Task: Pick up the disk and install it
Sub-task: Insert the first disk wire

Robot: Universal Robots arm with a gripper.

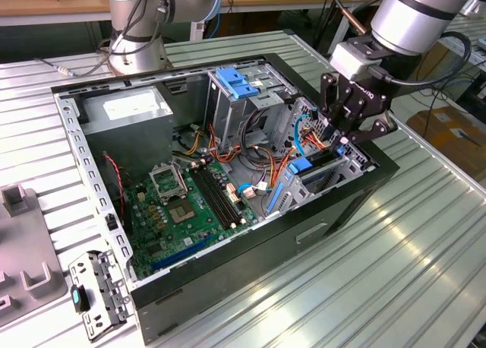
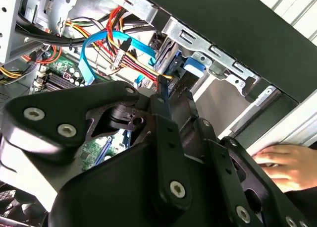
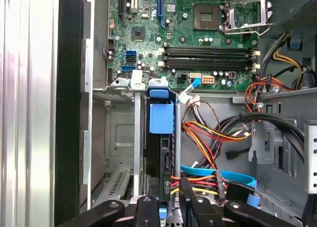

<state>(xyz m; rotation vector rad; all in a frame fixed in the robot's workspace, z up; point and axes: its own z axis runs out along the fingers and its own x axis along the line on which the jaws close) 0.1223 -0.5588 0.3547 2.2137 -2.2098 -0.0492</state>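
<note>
One ribbed metal table (image 1: 425, 234) carries an open black computer case (image 1: 250, 279), lying on its side with the lid off.

Contents of the case, big to small:
- Green motherboard (image 1: 190, 204) flat on the case floor, toward the case's long open edge. Bare processor socket (image 3: 230, 14) and black memory slots (image 3: 208, 56) sit on it.
- Grey box with a white label (image 1: 125, 109) in the case corner nearest the base of a second robot arm (image 1: 137, 29), which stands just outside the case.
- Metal drive cage (image 1: 239, 86) with a blue top clip, against the case's far wall in the exterior view.
- The disk (image 3: 161, 118) stands on edge in a narrow metal bay at the case's end on the exterior view's right. Its blue end handle faces the motherboard, and its blue rails sit between the bay walls.
- Red, yellow, orange and black cables (image 3: 218, 133), plus a flat blue cable, are bunched between the disk's bay and the drive cage.

The gripper (image 1: 353, 139) hangs over that same end of the case, directly above the end of the disk that lies away from the handle. Claw state: part open; cannot tell whether it has hold of the disk.

Outside the case, a person's hand (image 2: 290, 165) rests well away from the black wall beside the disk's bay. A grey metal bracket (image 1: 99, 295) lies on the table just beside the case's opposite end.
</note>
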